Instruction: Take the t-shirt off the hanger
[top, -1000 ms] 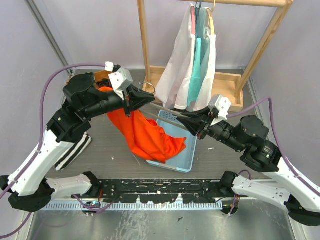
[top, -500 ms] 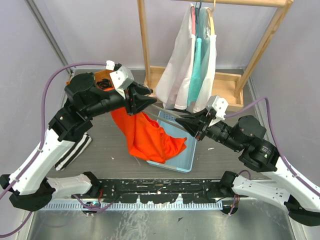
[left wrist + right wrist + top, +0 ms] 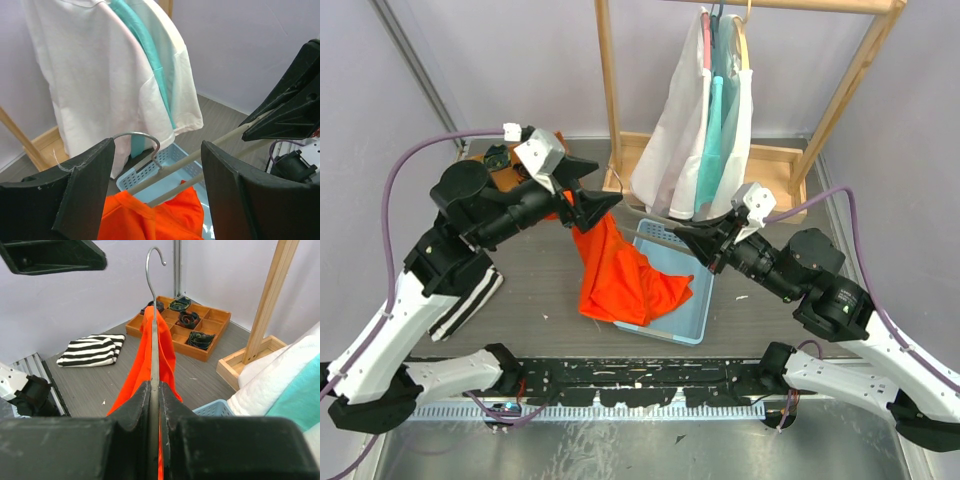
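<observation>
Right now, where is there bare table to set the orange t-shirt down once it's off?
Bare table lies between the striped cloth and the orange t-shirt; a narrower strip runs right of the blue basket. Crowded behind: hanging shirts, rack base, hanger.

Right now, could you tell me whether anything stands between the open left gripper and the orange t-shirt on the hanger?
Nothing separate does. Only the pale hanger's own bars and metal hook cross between the open left gripper and the orange t-shirt. The right gripper clamps the hanger.
</observation>
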You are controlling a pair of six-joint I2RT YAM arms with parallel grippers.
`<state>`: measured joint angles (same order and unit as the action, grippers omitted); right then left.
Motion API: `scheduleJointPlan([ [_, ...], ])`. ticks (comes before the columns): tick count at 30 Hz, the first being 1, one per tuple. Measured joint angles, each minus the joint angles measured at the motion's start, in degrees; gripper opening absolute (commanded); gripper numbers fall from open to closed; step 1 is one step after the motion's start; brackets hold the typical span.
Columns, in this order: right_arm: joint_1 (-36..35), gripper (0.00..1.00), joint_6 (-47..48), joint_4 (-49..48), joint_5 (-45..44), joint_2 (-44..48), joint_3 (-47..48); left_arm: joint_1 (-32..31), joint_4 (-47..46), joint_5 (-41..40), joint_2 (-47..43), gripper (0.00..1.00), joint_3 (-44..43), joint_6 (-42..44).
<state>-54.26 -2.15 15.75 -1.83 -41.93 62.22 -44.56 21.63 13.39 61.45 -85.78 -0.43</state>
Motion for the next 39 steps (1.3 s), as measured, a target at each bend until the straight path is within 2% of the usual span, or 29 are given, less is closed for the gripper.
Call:
scheduleJointPlan([
  [11, 0.0, 0.0, -1.8, -1.7, -3.2, 0.6, -1.7, 0.0, -2.4, -11.5, -8.2, 0.78, 6.8, -2.3],
  [23, 0.0, 0.0, -3.0, -8.7, -6.2, 3.1, -5.8, 0.0, -2.4, -17.1, -5.3, 0.64, 9.6, -7.3],
  [39, 0.0, 0.01, -2.9, -13.7, -7.3, 3.5, -5.8, -0.2, -2.5, -19.2, -1.4, 0.6, 12.2, -11.1],
])
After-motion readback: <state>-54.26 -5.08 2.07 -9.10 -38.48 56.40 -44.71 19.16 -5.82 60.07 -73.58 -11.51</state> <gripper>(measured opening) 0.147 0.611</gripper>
